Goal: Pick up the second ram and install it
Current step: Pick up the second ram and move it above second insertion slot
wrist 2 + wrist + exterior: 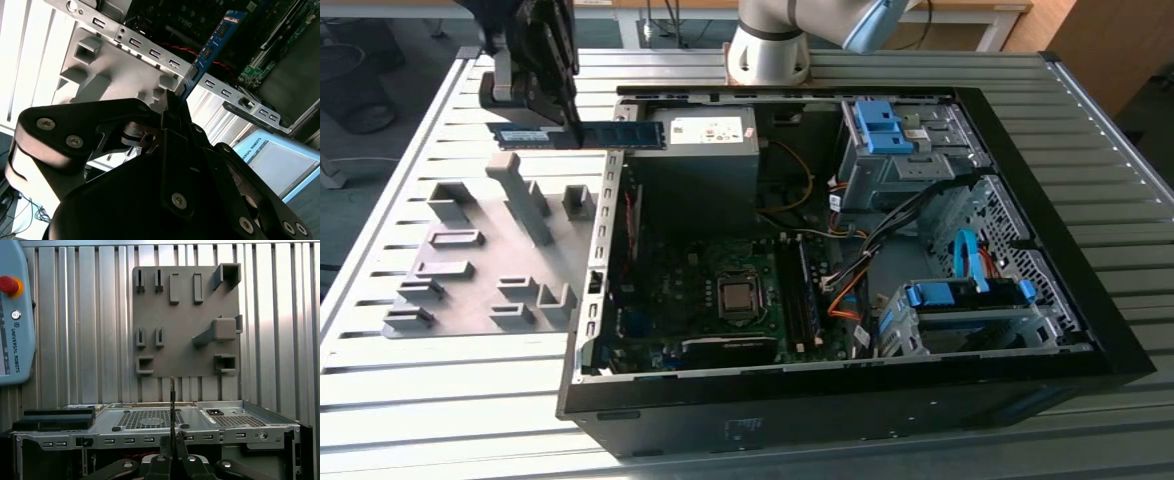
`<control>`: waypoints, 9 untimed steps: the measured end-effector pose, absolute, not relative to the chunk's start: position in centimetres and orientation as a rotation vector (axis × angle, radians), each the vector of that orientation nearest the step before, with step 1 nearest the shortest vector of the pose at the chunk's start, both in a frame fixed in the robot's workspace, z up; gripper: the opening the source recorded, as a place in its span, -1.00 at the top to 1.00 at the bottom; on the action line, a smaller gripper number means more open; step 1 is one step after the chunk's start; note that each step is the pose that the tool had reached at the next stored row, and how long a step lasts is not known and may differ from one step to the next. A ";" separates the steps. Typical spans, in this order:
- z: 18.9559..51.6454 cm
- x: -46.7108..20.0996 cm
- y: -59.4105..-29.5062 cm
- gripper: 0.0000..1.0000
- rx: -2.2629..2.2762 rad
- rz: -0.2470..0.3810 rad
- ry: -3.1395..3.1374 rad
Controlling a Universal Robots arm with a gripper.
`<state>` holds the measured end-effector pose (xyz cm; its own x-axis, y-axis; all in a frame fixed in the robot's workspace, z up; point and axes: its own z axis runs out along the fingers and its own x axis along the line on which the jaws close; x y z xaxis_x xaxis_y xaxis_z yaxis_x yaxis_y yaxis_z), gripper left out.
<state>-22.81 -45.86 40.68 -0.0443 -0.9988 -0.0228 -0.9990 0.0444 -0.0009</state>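
Exterior view, upper left: we record the black gripper (570, 122) hanging over the slatted metal counter (454, 400), its fingers (564, 105) clenched on the second ram (620, 135). The second ram is a thin blue stick carried level in the air, clear of every surface. In the picture one end lies against the grey power supply box (704, 150) and the other points toward the exterior view's left. Below it, on the counter at the exterior view's left, we list a grey holder tray (467, 270) with upright blocks and slots. The open black computer case (787, 420) fills the centre and the exterior view's right. Inside it we count a dark motherboard (694, 290) with a square processor socket (738, 297), two light-blue drive brackets (881, 125) (967, 295), and loose cables. The pale base of the robot arm (767, 45) stands at the top centre. In the second wrist view the gripper (177, 107) closes two dark fingers (172, 125) on about the middle of the second ram (212, 47); one end of the stick reaches out over the perforated metal edge of the case (150, 52). In the first wrist view we see the second ram (172, 405) edge-on as a thin dark line rising from the gripper (172, 442), with the case wall (150, 440), the holder tray (185, 340) and a light-blue pendant (12, 315) with a red button behind it.
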 end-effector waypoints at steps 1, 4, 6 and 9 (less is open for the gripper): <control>40.7 -22.8 -45.9 0.71 -2.160 0.024 2.258; 40.7 -22.7 -45.9 0.71 -2.160 0.024 2.258; 40.7 -22.7 -45.9 0.71 -2.160 0.024 2.258; 40.7 -22.5 -45.9 0.71 -2.160 0.024 2.258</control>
